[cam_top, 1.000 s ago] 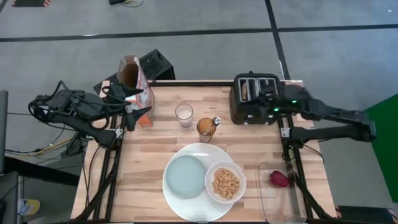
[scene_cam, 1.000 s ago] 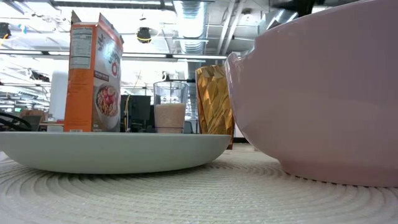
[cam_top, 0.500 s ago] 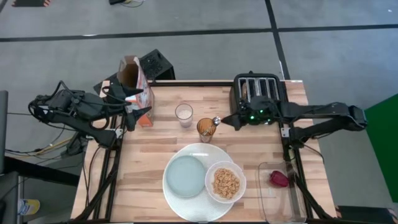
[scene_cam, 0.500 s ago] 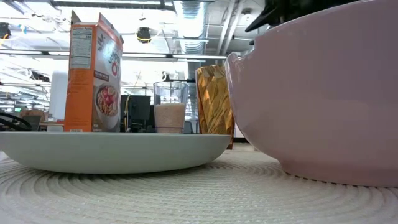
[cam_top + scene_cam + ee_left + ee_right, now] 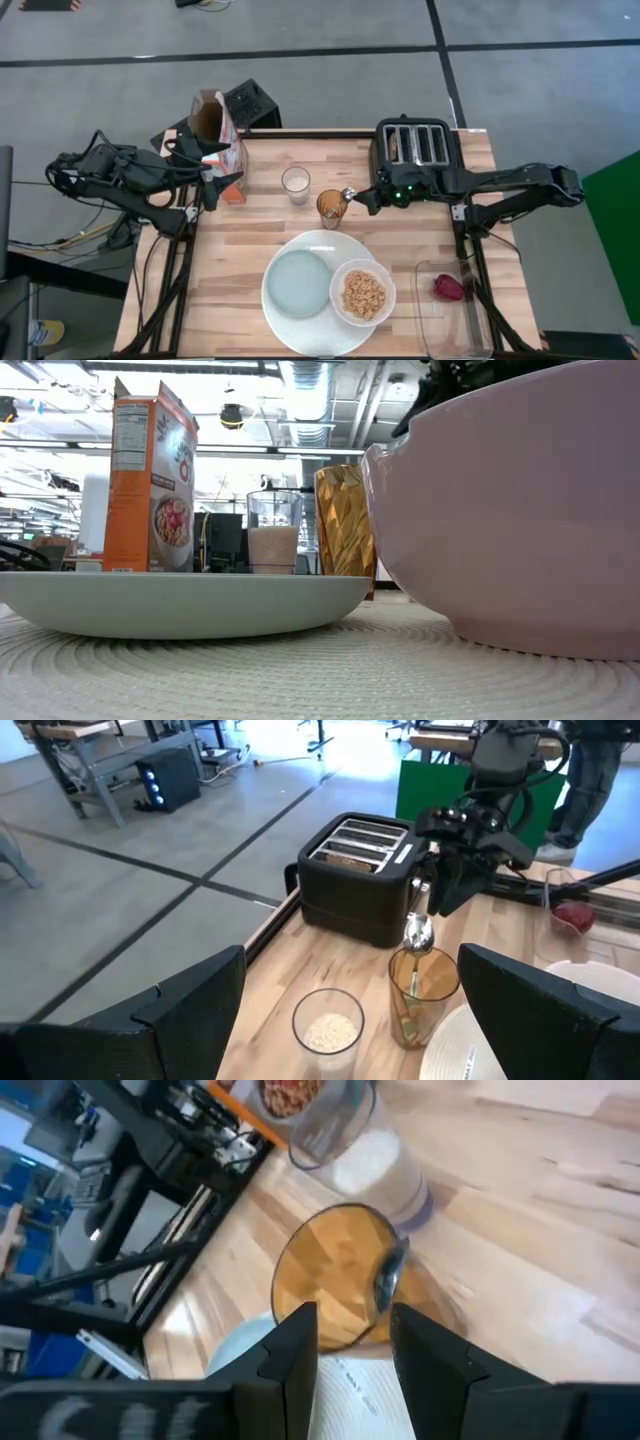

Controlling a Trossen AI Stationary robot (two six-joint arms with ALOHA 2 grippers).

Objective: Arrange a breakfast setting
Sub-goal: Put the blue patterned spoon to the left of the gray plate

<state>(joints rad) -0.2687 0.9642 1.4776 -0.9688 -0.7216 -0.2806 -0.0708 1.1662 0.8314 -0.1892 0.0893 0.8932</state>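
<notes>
High view: the right hand [image 5: 362, 198] is held open just beside the metal spoon [image 5: 347, 194] in the amber glass [image 5: 331, 208]; the left hand [image 5: 222, 165], also open, is parked by the cereal box [image 5: 213, 130].

Even bright overhead light, soft shadows on the tabletop [image 5: 250, 250]; low view backlit by ceiling lights [image 5: 200, 452], pink bowl [image 5: 520, 510] close and soft (fills right of frame); right wrist view motion-blurred, left wrist background overexposed
</notes>
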